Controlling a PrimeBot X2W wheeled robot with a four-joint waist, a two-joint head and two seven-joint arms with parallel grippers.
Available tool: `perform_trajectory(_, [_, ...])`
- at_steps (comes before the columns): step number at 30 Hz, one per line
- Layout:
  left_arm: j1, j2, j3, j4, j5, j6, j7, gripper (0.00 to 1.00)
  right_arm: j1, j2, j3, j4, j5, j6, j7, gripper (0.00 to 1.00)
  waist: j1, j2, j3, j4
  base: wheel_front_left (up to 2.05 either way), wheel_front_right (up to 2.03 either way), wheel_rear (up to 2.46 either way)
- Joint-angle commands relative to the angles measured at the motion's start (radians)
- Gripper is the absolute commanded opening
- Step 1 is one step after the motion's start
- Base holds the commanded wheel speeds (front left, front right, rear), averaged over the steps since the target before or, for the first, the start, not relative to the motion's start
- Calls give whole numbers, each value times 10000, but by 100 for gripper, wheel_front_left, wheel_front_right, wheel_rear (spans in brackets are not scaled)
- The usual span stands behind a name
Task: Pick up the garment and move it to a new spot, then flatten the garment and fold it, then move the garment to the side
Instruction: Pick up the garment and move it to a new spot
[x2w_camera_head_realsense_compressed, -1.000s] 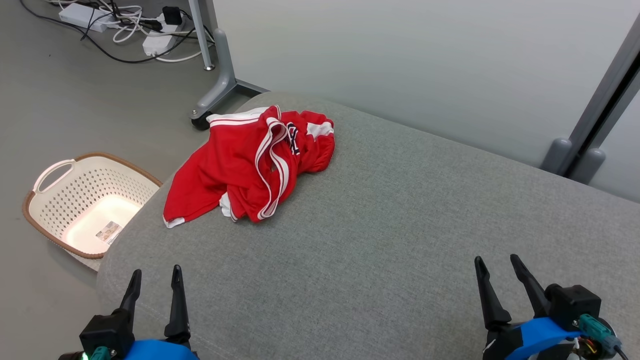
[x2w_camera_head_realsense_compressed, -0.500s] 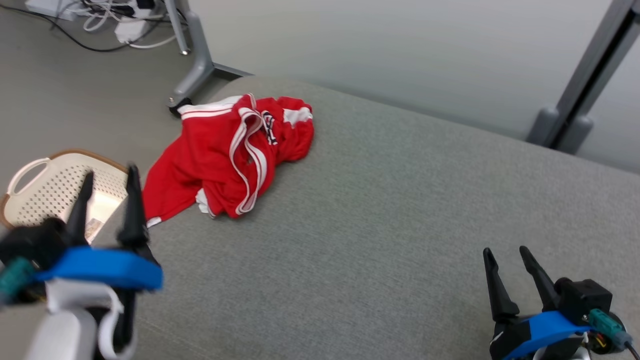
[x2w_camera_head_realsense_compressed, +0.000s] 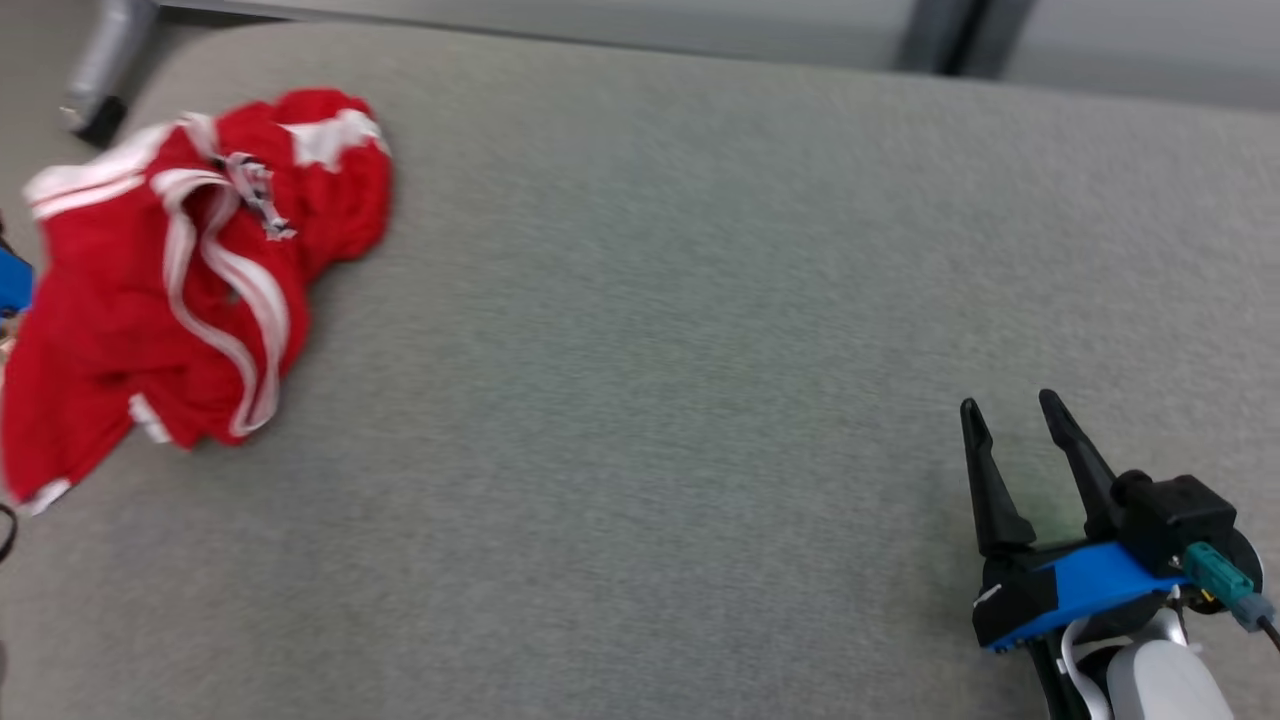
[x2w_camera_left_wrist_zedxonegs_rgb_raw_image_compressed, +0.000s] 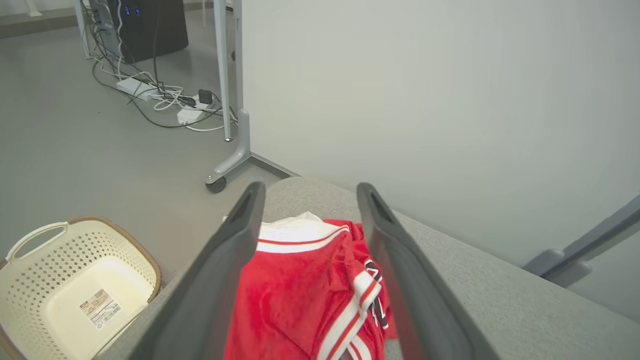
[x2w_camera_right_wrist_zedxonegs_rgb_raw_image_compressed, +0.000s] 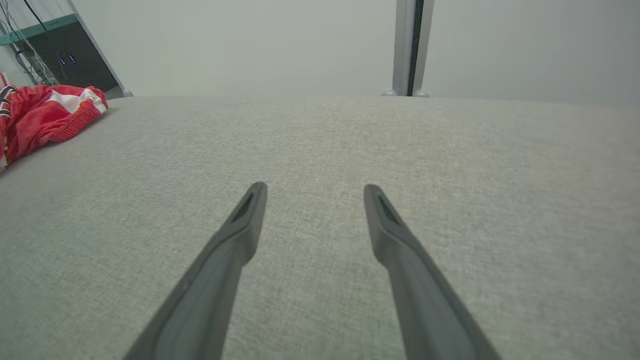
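The garment (x2w_camera_head_realsense_compressed: 170, 290) is a crumpled red piece with white stripes, lying at the far left of the grey cushioned surface (x2w_camera_head_realsense_compressed: 650, 350) in the head view. In the left wrist view the garment (x2w_camera_left_wrist_zedxonegs_rgb_raw_image_compressed: 295, 300) lies under and between the spread fingers of my left gripper (x2w_camera_left_wrist_zedxonegs_rgb_raw_image_compressed: 307, 192), which hangs open above it without touching. My right gripper (x2w_camera_head_realsense_compressed: 1010, 405) stands open at the lower right, far from the cloth. In the right wrist view my right gripper (x2w_camera_right_wrist_zedxonegs_rgb_raw_image_compressed: 315, 190) hovers open over bare cushion, with the garment (x2w_camera_right_wrist_zedxonegs_rgb_raw_image_compressed: 45, 117) far off at the left edge.
A cream perforated basket (x2w_camera_left_wrist_zedxonegs_rgb_raw_image_compressed: 65, 285) with a brown rim sits on the floor left of the cushion. Cables and power strips (x2w_camera_left_wrist_zedxonegs_rgb_raw_image_compressed: 165, 100) lie on the floor beside a wheeled grey stand leg (x2w_camera_left_wrist_zedxonegs_rgb_raw_image_compressed: 235, 155). A grey post (x2w_camera_right_wrist_zedxonegs_rgb_raw_image_compressed: 410, 47) stands behind the cushion.
The head camera has swung down and to the right, so the scene slid left. My left gripper rose from the lower left toward the garment and left the head view. The right gripper stayed open.
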Motion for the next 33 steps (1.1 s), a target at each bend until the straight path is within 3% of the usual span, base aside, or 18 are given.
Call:
perform_trajectory(1, [-197, 199, 84, 292, 5, 74, 153, 100, -145, -47, 48, -98, -82, 5, -11, 100, -3, 0, 212, -292, 0, 0, 0])
perform_trajectory(6, [-526, 829, 453, 1277, -230, 290, 896, 100, -413, -42, 13, -254, -57, 5, -141, 100, -3, 0, 1028, -1337, 0, 0, 0])
perform_trajectory(11, [-326, 1014, 676, 1556, -619, 631, 1976, 100, -475, -41, -52, -178, 69, 5, -290, 100, -3, 0, 1465, -2029, 0, 0, 0])
perform_trajectory(16, [189, 1424, 412, 1891, -307, 1518, 3510, 100, -548, -41, -27, -2, 245, 5, -509, 100, -3, 0, 1436, -2417, 0, 0, 0])
perform_trajectory(17, [268, 1504, 338, 1858, -225, 1652, 3729, 78, -539, -41, -17, 56, 265, 5, -524, 100, -3, 0, 1377, -2448, 0, 0, 0])
perform_trajectory(18, [343, 1592, 274, 1757, -131, 1732, 3845, 25, -524, -42, -2, 110, 307, 5, -550, 100, -3, 0, 1305, -2467, 0, 0, 0])
perform_trajectory(19, [407, 1662, 251, 1652, -65, 1772, 3882, 6, -511, -42, 15, 159, 318, 5, -586, 100, -3, 0, 1207, -2476, 0, 0, 0])
perform_trajectory(20, [514, 1725, 214, 1555, -11, 1791, 3911, 0, -489, -42, 29, 212, 334, 5, -604, 100, -3, 0, 1096, -2474, 0, 0, 0])
perform_trajectory(28, [70, 2068, -95, 247, 202, 1290, 3621, 0, -276, -44, -1, 713, 580, 5, -808, 100, -3, 0, -277, -2165, 0, 0, 0])
perform_trajectory(33, [-1108, 1940, -567, -642, 186, 763, 3528, 0, -93, -46, -44, 1018, 788, 5, -921, 100, -3, 0, -1173, -1974, 0, 0, 0])
